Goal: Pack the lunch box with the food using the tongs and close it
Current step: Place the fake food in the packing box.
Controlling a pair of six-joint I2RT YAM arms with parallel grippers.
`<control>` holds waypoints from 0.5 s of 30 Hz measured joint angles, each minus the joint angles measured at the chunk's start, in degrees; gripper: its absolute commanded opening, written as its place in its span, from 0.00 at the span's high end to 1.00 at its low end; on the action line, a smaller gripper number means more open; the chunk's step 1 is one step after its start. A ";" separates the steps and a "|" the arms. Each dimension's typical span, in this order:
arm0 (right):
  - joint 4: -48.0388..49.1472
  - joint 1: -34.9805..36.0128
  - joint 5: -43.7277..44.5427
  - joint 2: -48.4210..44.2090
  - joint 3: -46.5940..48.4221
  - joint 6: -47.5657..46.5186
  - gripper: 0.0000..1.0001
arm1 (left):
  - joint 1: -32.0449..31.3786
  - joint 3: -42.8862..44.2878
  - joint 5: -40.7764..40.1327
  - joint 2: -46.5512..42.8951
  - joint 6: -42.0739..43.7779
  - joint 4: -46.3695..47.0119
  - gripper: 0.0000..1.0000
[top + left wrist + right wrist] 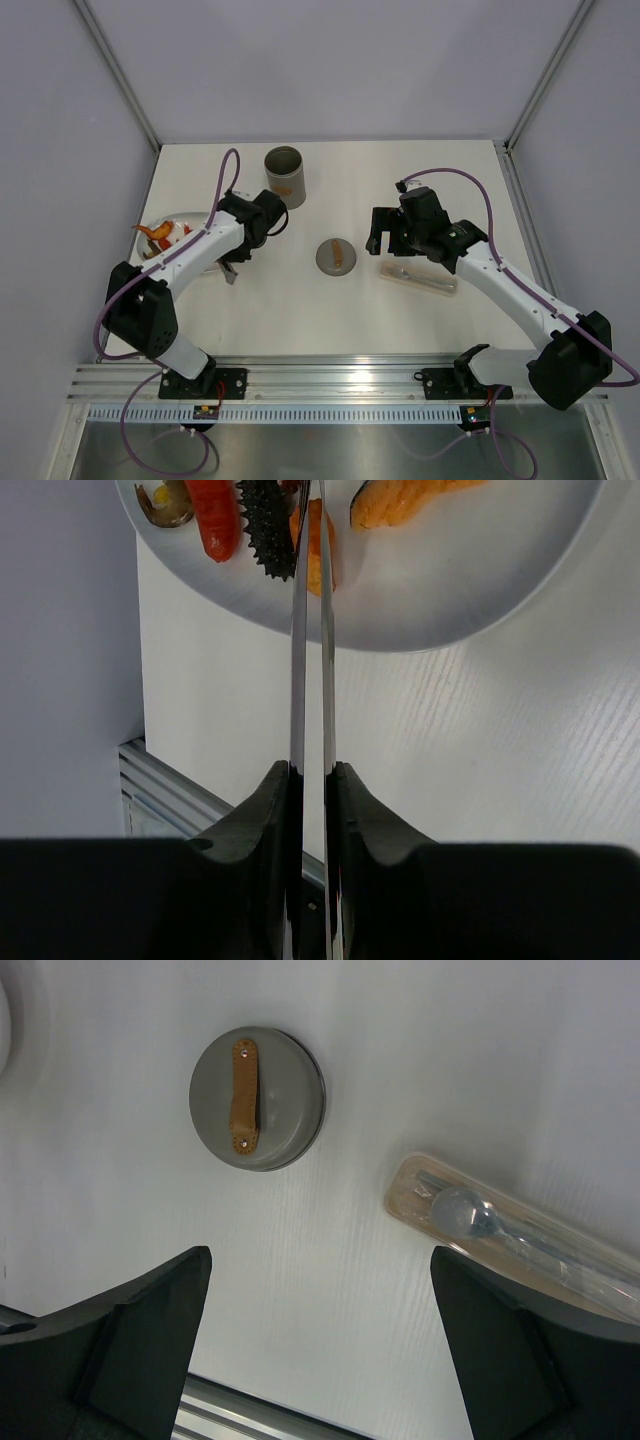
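Note:
My left gripper (312, 770) is shut on the silver tongs (298, 660), whose two arms are squeezed nearly parallel. The arms reach out over the white plate (450, 590), and their tips lie across an orange piece of food (317, 550). Whether that piece is pinched I cannot tell. A red piece (213, 515) and another orange piece (410, 498) lie beside it. The grey lunch box (285, 176) stands upright and uncovered at the back. Its lid (257, 1098), with a tan strip handle, lies flat mid-table. Beyond and to the right of the lid, my right gripper (320, 1260) hangs open and holds nothing.
A tan packet in clear wrapping (510, 1235) with a spoon inside lies under the right arm. A black spiky garnish (265, 525) sits on the plate. The metal rail (330, 380) runs along the near table edge, and grey walls close in the sides.

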 measured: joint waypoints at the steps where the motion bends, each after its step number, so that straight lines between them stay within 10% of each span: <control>1: 0.00 0.00 0.00 0.00 0.00 -0.02 0.01 | 0.00 0.48 -0.17 0.00 -0.11 -0.46 1.00; 15: 0.00 0.00 0.00 0.00 0.00 -0.02 0.01 | -0.83 14.36 -0.92 -2.21 0.87 -5.46 1.00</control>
